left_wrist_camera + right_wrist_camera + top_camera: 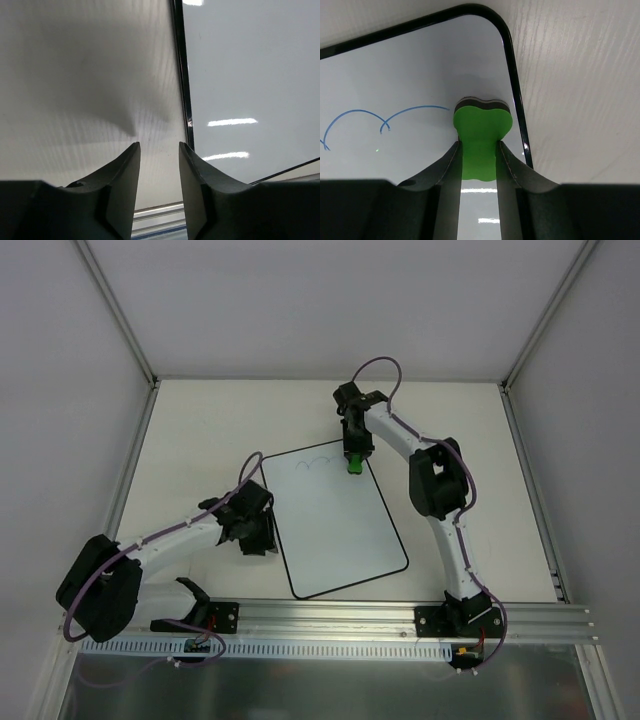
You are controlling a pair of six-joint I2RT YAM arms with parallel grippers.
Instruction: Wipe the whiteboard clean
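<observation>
The whiteboard [335, 520] lies flat on the table, white with a thin black border. A faint blue scalloped line [380, 116] remains near its far edge. My right gripper [352, 462] is shut on a green eraser [481, 130] and presses it on the board near the far right corner, just right of the blue line. My left gripper [262, 530] is open and empty, low over the table beside the board's left border [184, 85]. The board's surface also shows in the left wrist view [250, 75].
An aluminium rail [400, 615] runs along the near edge of the table. White enclosure walls [60, 390] stand left, right and behind. Bare table top [200, 430] lies left of the board.
</observation>
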